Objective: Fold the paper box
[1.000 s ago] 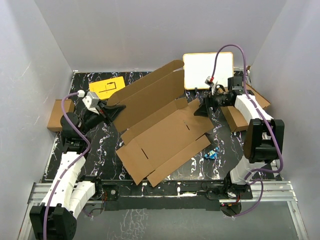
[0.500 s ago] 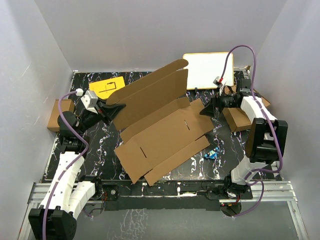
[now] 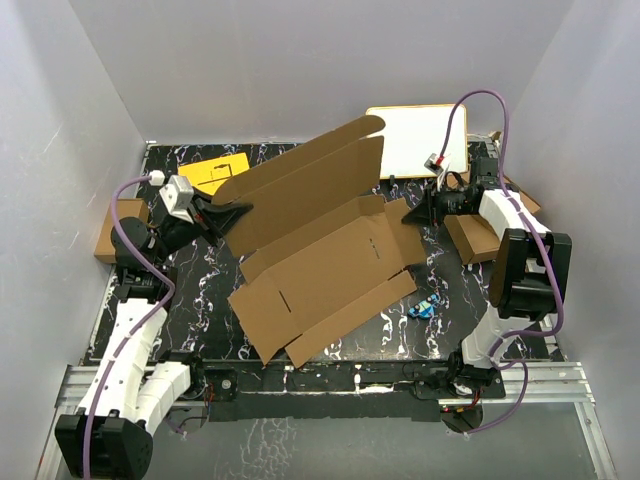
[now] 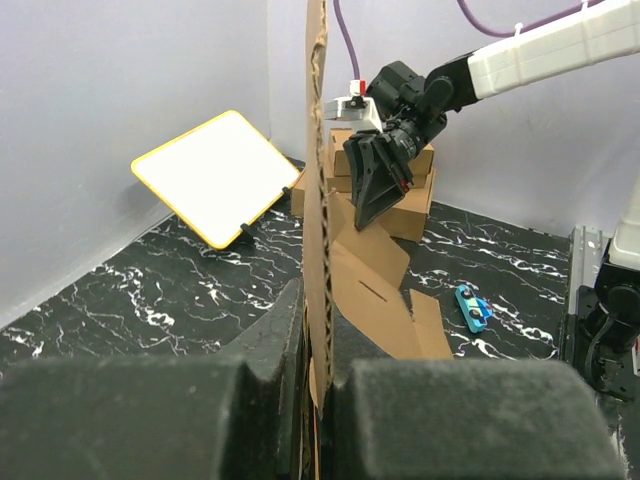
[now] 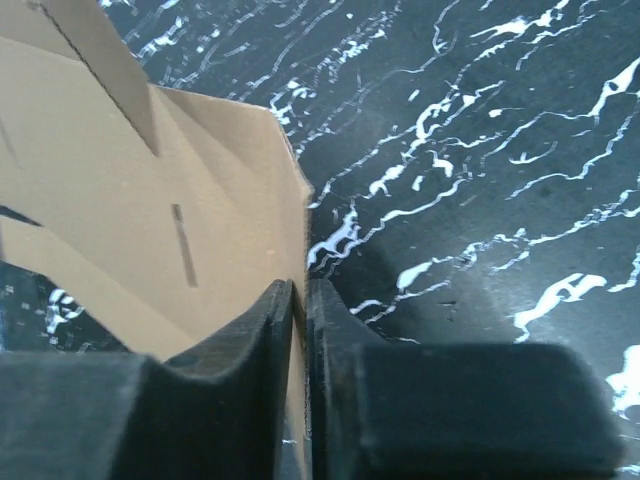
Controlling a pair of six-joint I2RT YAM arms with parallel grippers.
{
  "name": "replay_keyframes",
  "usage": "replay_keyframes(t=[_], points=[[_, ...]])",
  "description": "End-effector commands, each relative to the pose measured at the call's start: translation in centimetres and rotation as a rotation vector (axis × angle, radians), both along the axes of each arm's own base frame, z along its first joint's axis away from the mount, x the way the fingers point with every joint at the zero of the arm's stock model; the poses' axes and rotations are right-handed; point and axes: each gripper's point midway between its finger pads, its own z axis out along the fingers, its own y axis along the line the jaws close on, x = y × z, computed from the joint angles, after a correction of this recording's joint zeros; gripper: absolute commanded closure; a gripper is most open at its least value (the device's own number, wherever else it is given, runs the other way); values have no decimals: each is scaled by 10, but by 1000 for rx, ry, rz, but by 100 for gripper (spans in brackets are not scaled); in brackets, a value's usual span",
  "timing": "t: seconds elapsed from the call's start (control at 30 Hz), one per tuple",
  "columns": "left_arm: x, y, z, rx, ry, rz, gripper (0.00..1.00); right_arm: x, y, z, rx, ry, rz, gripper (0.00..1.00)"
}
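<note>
The paper box (image 3: 320,265) sprawls across the middle of the table (image 3: 200,300), opened out almost flat. Its wide base panel lies on the tabletop toward the near side. One long panel rises at a slant toward the far side of the table.

The left gripper (image 3: 235,212), over the left half of the table, is clenched on the left end of that raised panel. In its wrist view the corrugated edge stands upright between the two pads. The right gripper (image 3: 412,215), over the right half of the table, is pinched on the corner of the flap at the box's right end. Its wrist view shows the thin sheet caught between fingers that are nearly together.

The fold looks to be at an early stage. One long panel is lifted, yet no wall stands square. The flaps toward the table's near edge lie flat, and no tab sits in a slot. The side walls, the end flaps and the lid all seem left to do.

A yellow card (image 3: 215,172) lies at the far left of the table, a whiteboard (image 3: 415,140) at the far right, and a small blue object (image 3: 425,306) near the right front.
</note>
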Motion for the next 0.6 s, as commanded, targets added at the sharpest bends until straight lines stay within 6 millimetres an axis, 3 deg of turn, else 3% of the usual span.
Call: replay_keyframes(t=[0.0, 0.23, 0.4, 0.57], points=[[-14, -3, 41, -3, -120, -38, 100, 7, 7, 50, 37, -181, 51, 89], [-17, -6, 55, 22, -160, -67, 100, 17, 7, 91, 47, -320, 8, 92], [-14, -10, 57, 84, -217, -114, 100, 28, 11, 99, 108, -396, -11, 92], [-6, -14, 57, 69, -176, -162, 100, 45, 13, 93, 145, -465, -63, 92]])
